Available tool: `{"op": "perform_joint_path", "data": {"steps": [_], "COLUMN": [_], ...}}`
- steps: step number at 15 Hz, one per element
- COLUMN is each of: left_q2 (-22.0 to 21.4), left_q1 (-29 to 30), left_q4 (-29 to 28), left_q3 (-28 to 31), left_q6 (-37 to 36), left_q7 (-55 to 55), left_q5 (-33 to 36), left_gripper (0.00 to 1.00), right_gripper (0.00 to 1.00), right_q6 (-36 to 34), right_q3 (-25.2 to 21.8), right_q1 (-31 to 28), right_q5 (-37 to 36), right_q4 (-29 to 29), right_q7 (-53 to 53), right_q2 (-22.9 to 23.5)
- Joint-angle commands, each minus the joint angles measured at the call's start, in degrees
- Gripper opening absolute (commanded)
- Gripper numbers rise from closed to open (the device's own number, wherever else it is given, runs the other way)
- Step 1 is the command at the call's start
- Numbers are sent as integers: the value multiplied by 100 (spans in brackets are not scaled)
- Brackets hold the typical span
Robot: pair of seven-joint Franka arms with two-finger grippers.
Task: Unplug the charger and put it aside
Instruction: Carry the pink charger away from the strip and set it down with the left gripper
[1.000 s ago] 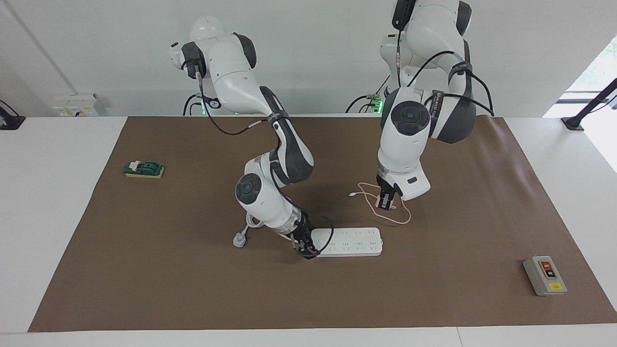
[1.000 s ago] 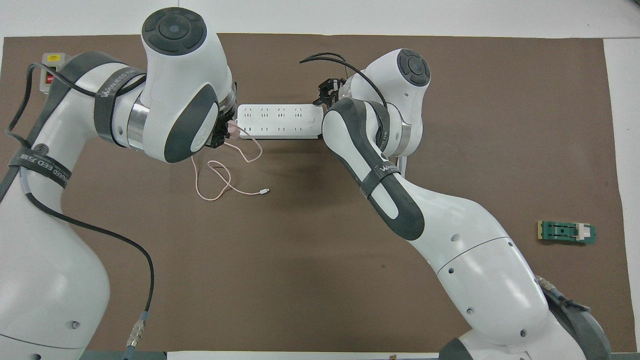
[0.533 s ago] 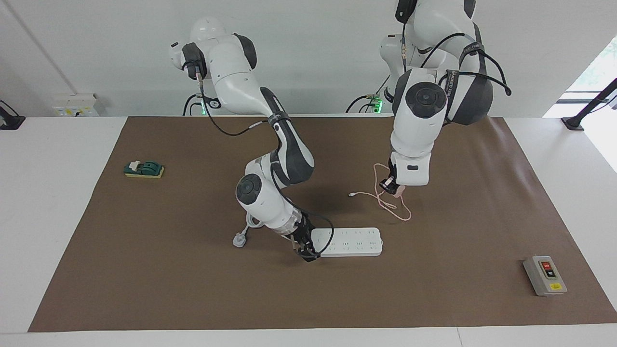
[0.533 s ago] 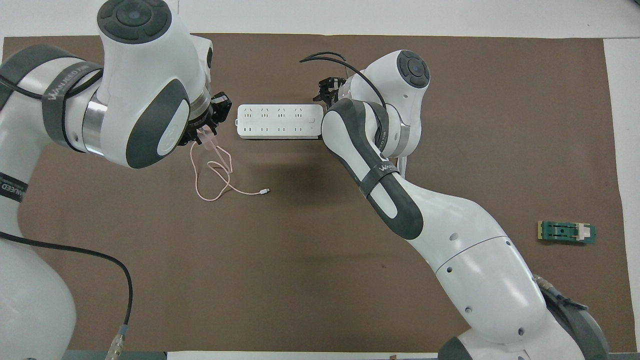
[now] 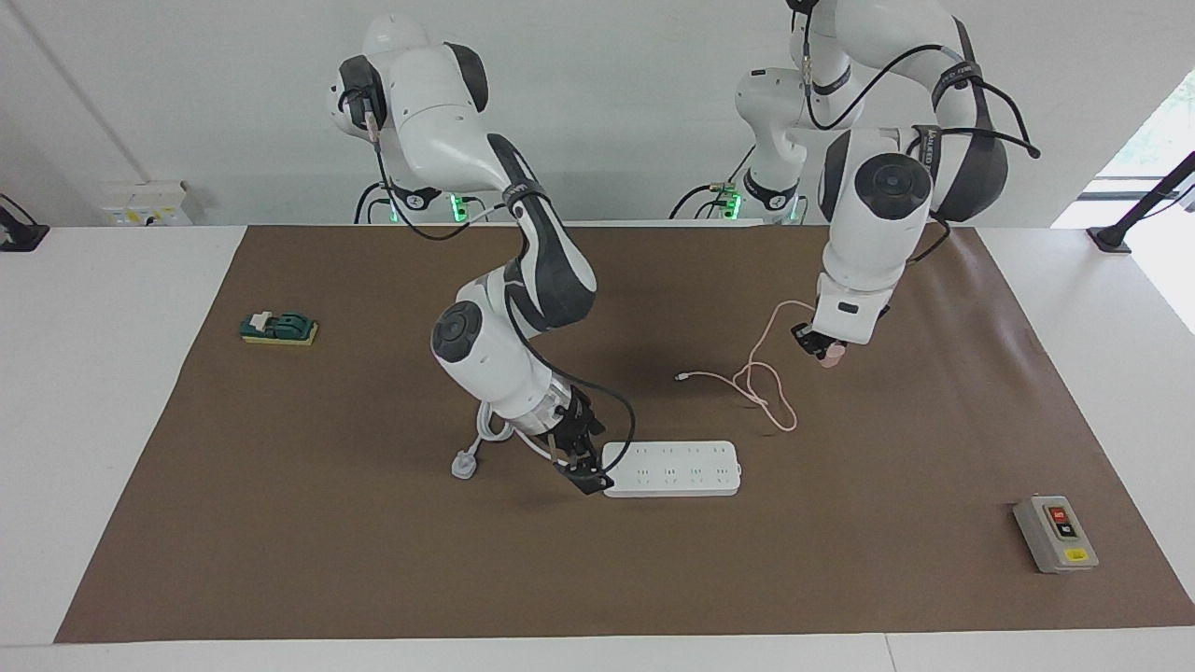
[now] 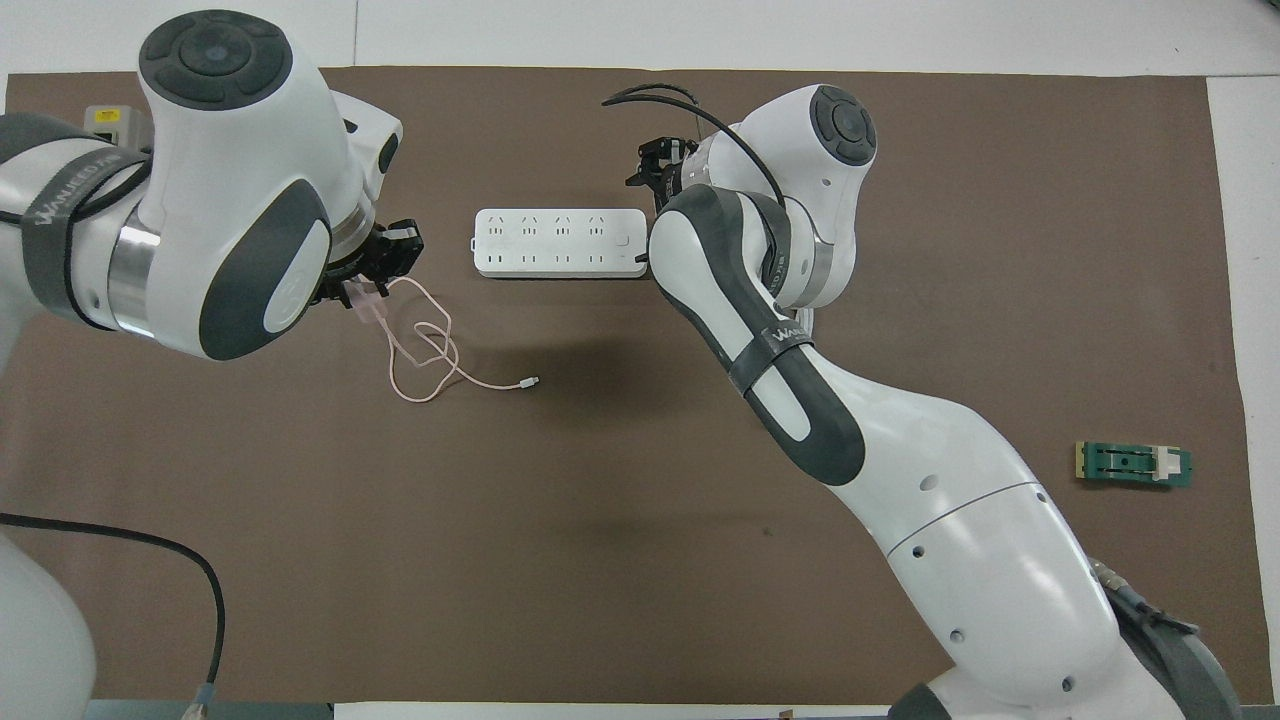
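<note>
The charger (image 5: 829,355), a small pale pink cube, is held in my left gripper (image 5: 818,343), which is shut on it above the brown mat, off the power strip's end on the left arm's side. Its thin pink cable (image 5: 767,390) hangs down and loops on the mat, its free tip (image 5: 682,377) lying flat. In the overhead view the charger (image 6: 362,299) shows just under the left gripper (image 6: 378,268). The white power strip (image 5: 674,468) lies flat with no plug in it. My right gripper (image 5: 585,474) is at the strip's end toward the right arm's side.
The strip's thick white cord and plug (image 5: 464,464) lie beside the right gripper. A grey switch box (image 5: 1055,534) with a red button sits toward the left arm's end. A green block (image 5: 278,328) sits toward the right arm's end. The brown mat (image 5: 373,560) covers the table.
My left gripper has lifted the charger and carried it away from the strip toward the left arm's end, dragging the cable. The right gripper has shifted slightly at the strip's end.
</note>
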Motion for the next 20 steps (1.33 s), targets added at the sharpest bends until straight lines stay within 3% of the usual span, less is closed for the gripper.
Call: {"op": "perform_joint_path", "data": {"steps": [1,5,7,8,9,12,14,17,20], "left_q2": [-566,-601,-592,-583,-575,-583,-610,-461,-539], "left_q1": [460,847,1058,1164,1243,1480,1587,1613,1912], "left_q4": [-1085,-2061,-2097,-2150,-2159,-2071,-1687,-449,475], "left_q3": [-35,-26,-35,-35,-35,-43,-44,-26,-26], "left_q6": [797,2221,2267,2310,2363,2233,1760,390,-463], "left_q7": [741,1207,1611,1770,1832,2253,2351,2334,2360], "left_q5": [94,103,103,103,103,103,86,-28,-354], "left_gripper": [39,58,77,97,100,100,100,100,100], "right_gripper": [100,100,100,100,100,100,100,100,100], "right_q6": [-500,-1441,-1784,-1951,-2083,-2610,-2997,-3324,-3551], "right_q3": [-84,-119,-128,-136,-136,-136,-136,-136,-136], "right_q1": [-45,-221,-352,-414,-528,-818,-994,-1284,-1364], "right_q5": [-464,-1510,-1862,-2055,-2257,-2750,-3014,-3295,-3524], "right_q4": [-490,-499,-499,-499,-490,-455,-472,-455,-446], "right_q7": [-93,-731,-1608,-2005,-2392,-4007,-5229,-6226,-6841], "right_q2": [-615,-1257,-1503,-1626,-1723,-1987,-2145,-2391,-2698]}}
